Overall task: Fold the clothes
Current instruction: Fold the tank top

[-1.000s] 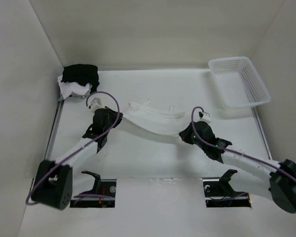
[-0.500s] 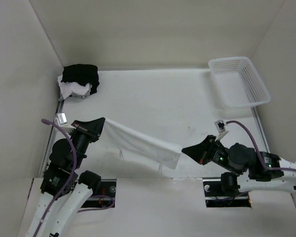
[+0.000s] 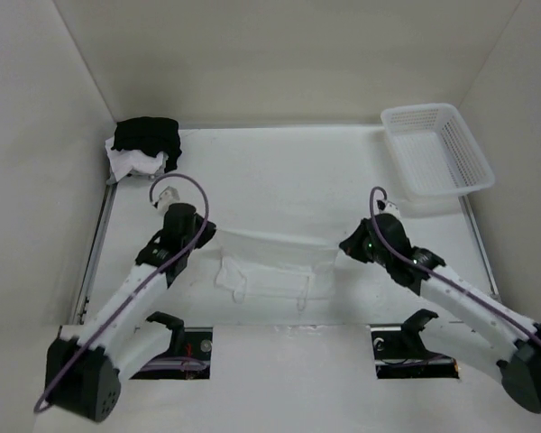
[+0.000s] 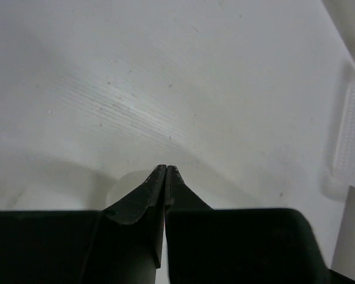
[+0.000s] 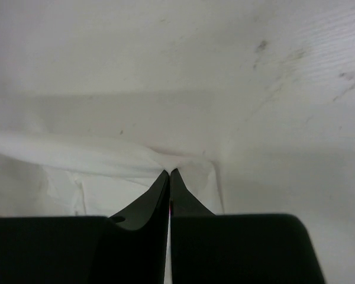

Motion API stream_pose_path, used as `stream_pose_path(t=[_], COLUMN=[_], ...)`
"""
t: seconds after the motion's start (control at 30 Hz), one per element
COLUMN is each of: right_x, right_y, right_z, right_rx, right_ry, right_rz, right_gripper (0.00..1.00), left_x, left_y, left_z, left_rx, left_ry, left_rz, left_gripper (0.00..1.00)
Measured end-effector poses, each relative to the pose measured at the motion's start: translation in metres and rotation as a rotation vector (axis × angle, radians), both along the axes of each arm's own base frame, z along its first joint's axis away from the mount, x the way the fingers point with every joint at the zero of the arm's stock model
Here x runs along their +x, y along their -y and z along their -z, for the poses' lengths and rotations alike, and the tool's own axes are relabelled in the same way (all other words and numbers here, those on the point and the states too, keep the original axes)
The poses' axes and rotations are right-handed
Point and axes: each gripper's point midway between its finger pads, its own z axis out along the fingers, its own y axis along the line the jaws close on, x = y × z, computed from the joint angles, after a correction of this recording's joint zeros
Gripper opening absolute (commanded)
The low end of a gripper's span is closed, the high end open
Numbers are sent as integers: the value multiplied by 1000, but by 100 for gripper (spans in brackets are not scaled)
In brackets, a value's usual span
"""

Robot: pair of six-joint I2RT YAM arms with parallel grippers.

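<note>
Centre of frame, both arms reach in from the lower corners, wrists angled toward each other | left gripper (image 3: 206, 237) pinched tight on one end of the white garment (image 3: 270, 259), right gripper (image 3: 342, 248) pinched on the other | garment slung between them over the white table (image 3: 279, 171) | black-and-white pile (image 3: 144, 147) upper left, basket (image 3: 437, 153) upper right

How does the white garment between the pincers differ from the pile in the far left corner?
The white garment is spread out, its far edge pinched by the left pincer and right pincer; the pile is bunched and untouched. The garment is all white; the pile is black over white. Both are soft fabric.
</note>
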Motion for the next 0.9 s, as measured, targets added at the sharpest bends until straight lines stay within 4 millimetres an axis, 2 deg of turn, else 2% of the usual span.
stream_pose_path(t=[0.13,0.2,0.3,0.37,0.43,0.57,0.73,0.8,0.9], right_x=[43,60,92,115,133,139,132,124,106], right_y=[9,11,11,8,6,4,6,9,11], right_z=[40,55,63,59,51,31,9,12,30], right_rx=[-38,-49,-50,-39,-24,-6,12,12,2], right_ry=[-96,-136,-155,-138,-103,-43,30,33,2], right_rz=[29,30,37,40,40,29,16,15,5], right_gripper=[3,3,3,3,4,6,6,6,5], left_x=[39,61,97,119,132,133,105,92,71], left_y=[13,20,27,27,26,25,20,17,11], left_z=[46,58,61,55,46,27,18,24,38], left_rx=[22,23,6,-15,-33,-55,-72,-73,-70], left_ry=[-103,-127,-113,-83,-46,17,57,52,36], left_rz=[7,12,6,-6,-16,-21,-16,-14,-15], left_gripper=[0,0,0,0,0,0,0,0,0])
